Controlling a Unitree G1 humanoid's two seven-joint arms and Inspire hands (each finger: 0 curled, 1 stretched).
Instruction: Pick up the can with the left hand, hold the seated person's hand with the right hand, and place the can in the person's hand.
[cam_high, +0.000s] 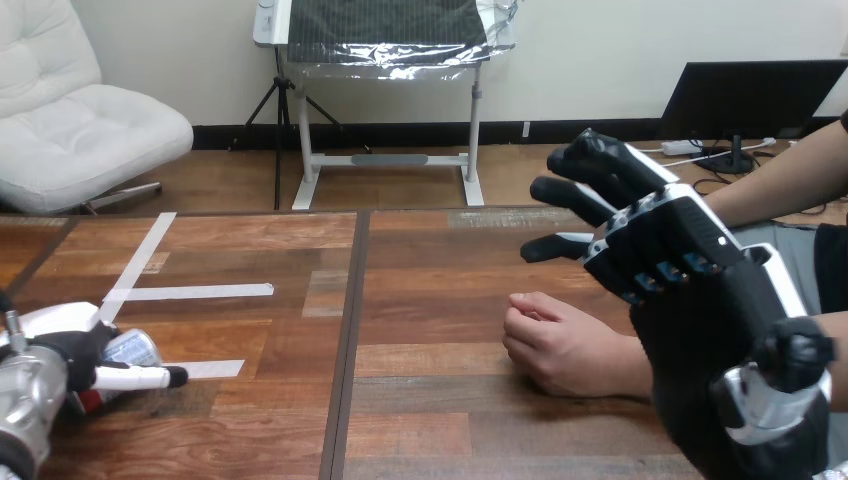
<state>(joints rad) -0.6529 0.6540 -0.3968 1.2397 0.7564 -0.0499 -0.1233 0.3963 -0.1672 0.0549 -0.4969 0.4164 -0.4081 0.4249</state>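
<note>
The can (131, 349), silver-topped with a red body, lies tilted at the table's near left corner. My left hand (78, 356) is wrapped round it, with the thumb (145, 378) across its front and white-shelled fingers over its far side. The person's hand (562, 346) rests on the table at the right of centre, loosely curled, palm down. My right hand (655, 240) hangs raised above and to the right of it, apart from it, with its fingers stretched out toward the left and nothing in them.
White tape strips (192, 292) lie on the left half of the wooden table (430, 300), just beyond the can. A second forearm of the person (790, 172) shows at the right edge behind my right hand.
</note>
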